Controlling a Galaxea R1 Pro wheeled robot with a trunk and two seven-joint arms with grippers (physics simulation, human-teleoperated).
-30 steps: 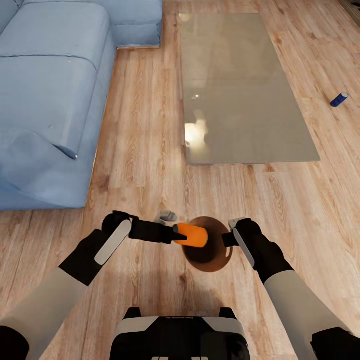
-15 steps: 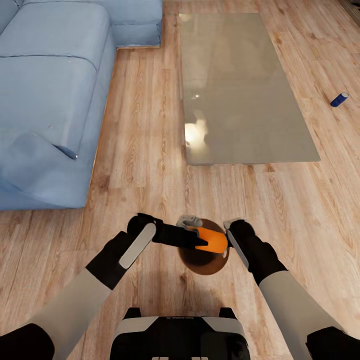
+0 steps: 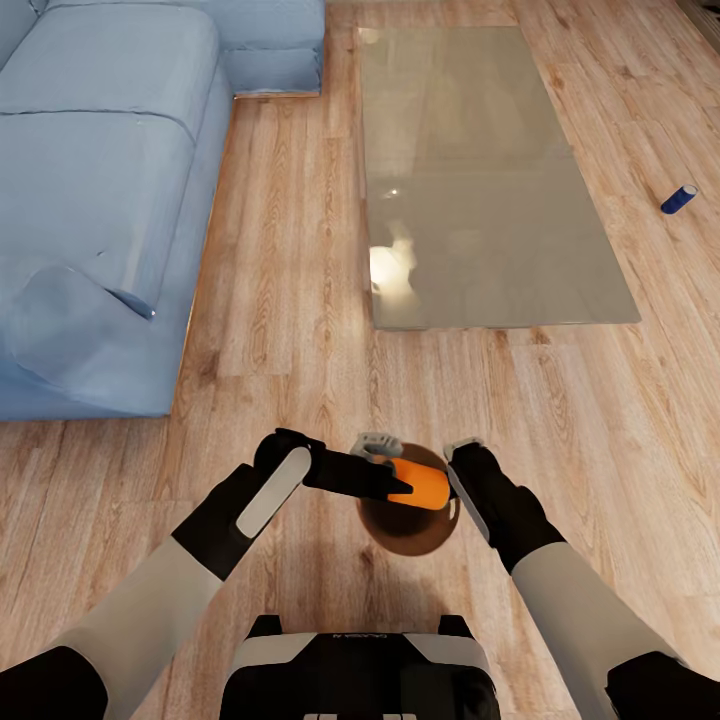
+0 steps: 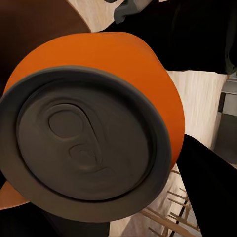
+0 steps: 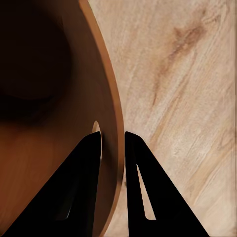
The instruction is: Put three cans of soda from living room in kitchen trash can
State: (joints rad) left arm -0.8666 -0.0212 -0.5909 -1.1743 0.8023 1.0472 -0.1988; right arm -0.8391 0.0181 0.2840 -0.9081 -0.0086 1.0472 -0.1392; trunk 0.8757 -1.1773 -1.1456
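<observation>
- A blue sofa (image 3: 110, 190) fills the head view from 9 to 11 o'clock, standing on the light wood plank floor (image 3: 280, 300).
- The left claw (image 3: 400, 482) reaches in from 7 o'clock and is clamped on the orange soda can (image 3: 420, 482), which lies on its side in the air over the mouth of the trash can (image 3: 405, 530).
- In the left wrist view the orange soda can (image 4: 143, 69) shows end-on, its grey top with the pull tab facing the camera and the bin's brown inside behind it.
- The trash can sits at 6 o'clock of the head view, just ahead of the robot's base (image 3: 360, 670), copper-brown inside.
- A glass-topped low table (image 3: 480, 170) stretches from the centre toward 12 o'clock.
- The right claw (image 5: 112, 143) is pinched on the trash can's wall (image 5: 106, 98), one finger inside and one outside, beside the handle hole.
- A dark blue soda can (image 3: 679, 198) lies on its side on the floor at 2 o'clock, well apart from the table.
</observation>
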